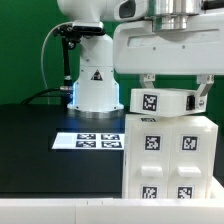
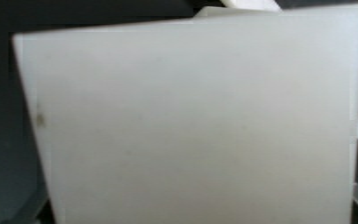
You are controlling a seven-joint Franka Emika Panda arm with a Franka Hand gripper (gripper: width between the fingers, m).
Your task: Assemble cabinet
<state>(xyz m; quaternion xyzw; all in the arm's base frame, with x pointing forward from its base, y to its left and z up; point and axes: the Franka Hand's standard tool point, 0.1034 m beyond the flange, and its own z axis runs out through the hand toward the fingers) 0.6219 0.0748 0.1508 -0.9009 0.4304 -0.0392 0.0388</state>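
Cabinet point(image 1: 168, 150): white plastic, smooth, matt (black-and-white printed tags). Table point(image 1: 40, 130): black, matt. Robot base point(image 1: 95, 85): glossy white plastic.

No readable words, brands or numbers anywhere; only signs: black-and-white square tags on the cabinet point(image 1: 168, 145) directly below the end effector point(image 1: 170, 85), more such tags on the marker board point(image 1: 98, 140) lying off to the exterior view's left of it, a black triangle mark on the robot base point(image 1: 95, 80) behind
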